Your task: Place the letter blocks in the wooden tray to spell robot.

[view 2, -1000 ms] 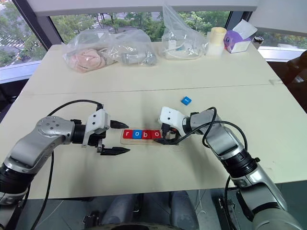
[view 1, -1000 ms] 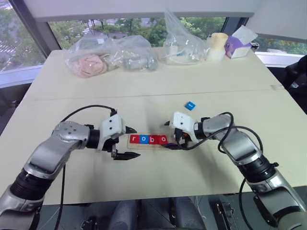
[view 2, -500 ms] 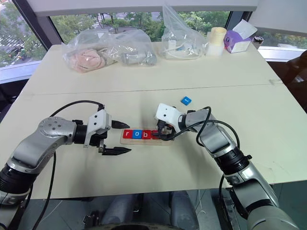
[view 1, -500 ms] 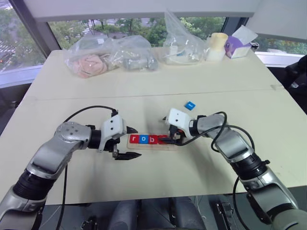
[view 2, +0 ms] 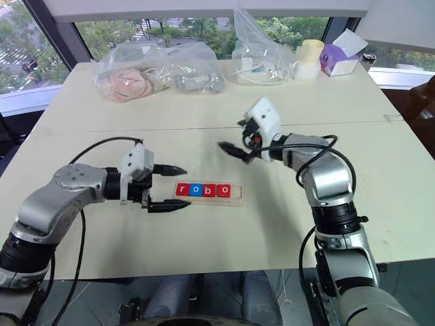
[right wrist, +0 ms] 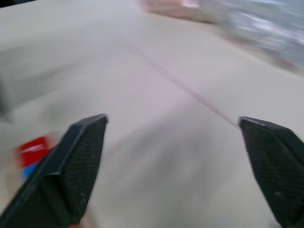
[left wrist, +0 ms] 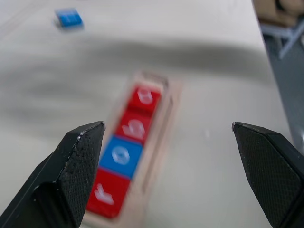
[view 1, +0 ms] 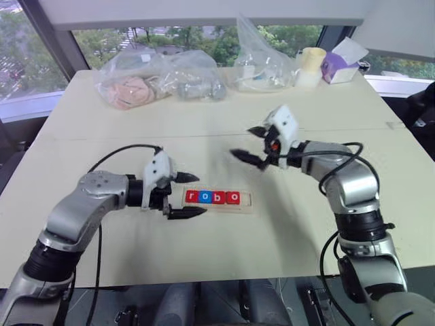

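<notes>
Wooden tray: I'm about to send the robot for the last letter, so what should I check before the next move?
1. Four letter blocks sit in the wooden tray, reading r, o, b, o: ok.
2. The slot at the tray's right end is free for the fifth block: ok.
3. The last blue block lies loose on the table, apart from the tray: ok.
4. The letter on that block is readable: cannot tell.
5. The right gripper is open, empty and raised off the table: ok.
6. The left gripper is open and holds nothing, at the tray's left end: ok.
</notes>
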